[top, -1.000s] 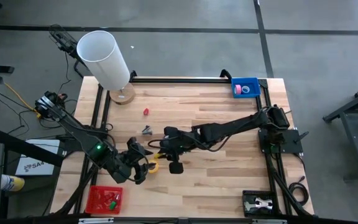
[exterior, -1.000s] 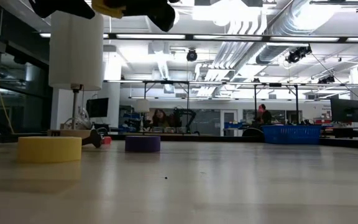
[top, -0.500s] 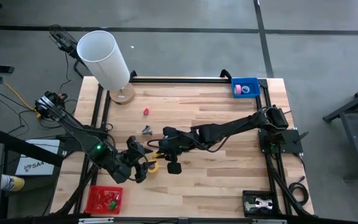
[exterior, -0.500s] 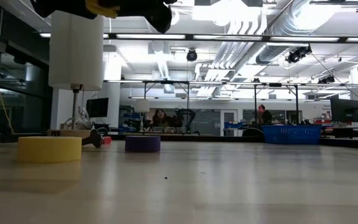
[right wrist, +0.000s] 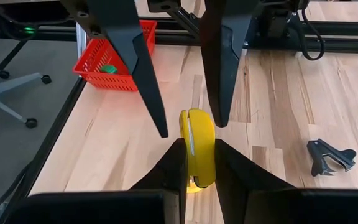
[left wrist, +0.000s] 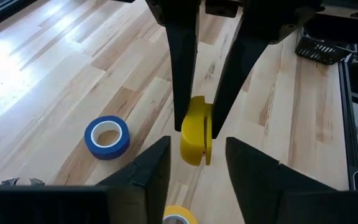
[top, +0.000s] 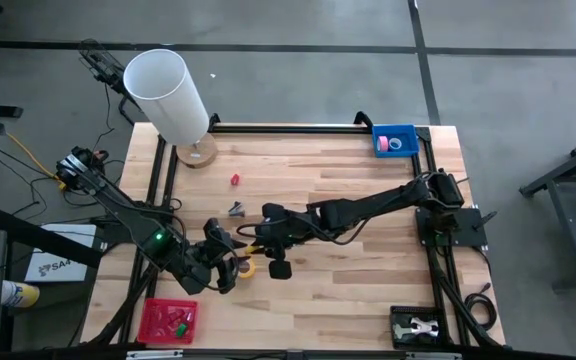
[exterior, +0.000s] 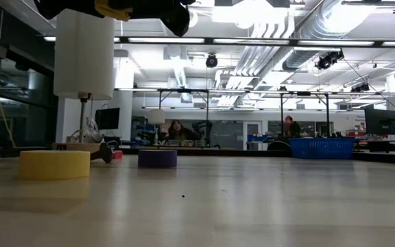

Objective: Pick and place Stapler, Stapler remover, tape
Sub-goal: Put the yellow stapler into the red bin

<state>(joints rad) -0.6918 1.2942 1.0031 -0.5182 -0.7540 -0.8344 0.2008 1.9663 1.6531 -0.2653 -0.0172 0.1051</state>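
Yellow stapler up on edge above tabletop (right wrist: 278,93), pinched across flat faces by closed right claw (right wrist: 197,155). Left claw (left wrist: 197,144) head-on opposite, part-open, fingers straddling stapler with gaps either side, gripping nothing. Likely handover. Yellow tape roll (left wrist: 180,215) lying below, blue roll (left wrist: 107,137) nearby. Staple remover (right wrist: 331,158) and red basket (right wrist: 114,59) well apart, nothing blocking.

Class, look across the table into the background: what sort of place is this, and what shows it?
Probably a robotics lab or workshop: exposed ceiling ducts, strip lights, and workbenches behind the wooden table.
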